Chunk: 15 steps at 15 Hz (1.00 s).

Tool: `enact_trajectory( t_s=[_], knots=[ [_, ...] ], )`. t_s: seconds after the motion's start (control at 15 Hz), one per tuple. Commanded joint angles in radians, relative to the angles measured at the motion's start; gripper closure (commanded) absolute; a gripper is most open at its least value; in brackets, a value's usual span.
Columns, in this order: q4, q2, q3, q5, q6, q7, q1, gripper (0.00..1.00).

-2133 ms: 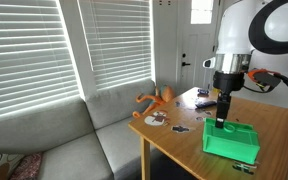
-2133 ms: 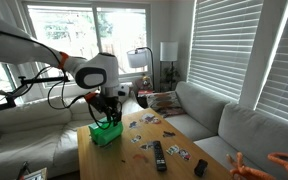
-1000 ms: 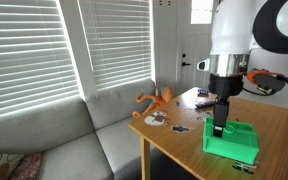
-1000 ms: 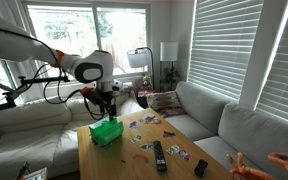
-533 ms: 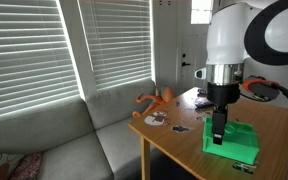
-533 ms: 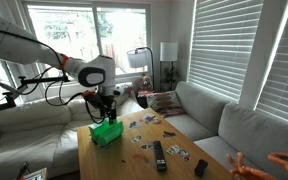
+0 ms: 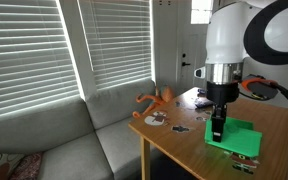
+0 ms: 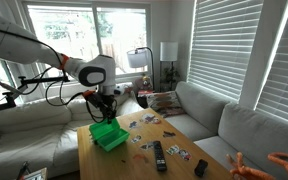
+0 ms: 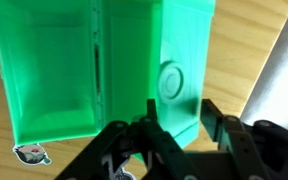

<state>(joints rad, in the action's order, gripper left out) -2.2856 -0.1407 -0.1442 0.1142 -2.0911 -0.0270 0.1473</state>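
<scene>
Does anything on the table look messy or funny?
Yes. Little cards lie scattered loose over the table, not in a pile. The green box under the end effector lies wide open. An orange toy sprawls right at the table's edge.

Your black gripper looks matt, like hard plastic, while the bright green hinged box beneath it is smooth moulded plastic with a slight sheen. The light wooden tabletop shows fine grain under a satin finish. The grey sofa along its edge is soft woven cloth.
</scene>
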Motion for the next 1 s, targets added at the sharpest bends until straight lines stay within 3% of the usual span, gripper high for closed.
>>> enact_trajectory(
  t_s=[0.0,0.07,0.27,0.33,0.4,0.53,0.93],
  knots=[
    [0.016,0.007,-0.004,-0.032,0.004,0.032,-0.002,0.63],
    [0.016,0.007,-0.003,-0.036,0.004,0.033,-0.003,0.58],
    [0.017,0.003,-0.004,-0.076,0.002,0.044,-0.008,0.62],
    [0.018,0.002,-0.005,-0.102,0.004,0.052,-0.01,0.67],
    [0.019,0.001,-0.007,-0.142,0.007,0.066,-0.014,0.86],
    [0.023,0.002,-0.009,-0.202,0.011,0.091,-0.017,0.99],
    [0.022,0.009,-0.012,-0.329,0.019,0.151,-0.021,0.99]
  ],
)
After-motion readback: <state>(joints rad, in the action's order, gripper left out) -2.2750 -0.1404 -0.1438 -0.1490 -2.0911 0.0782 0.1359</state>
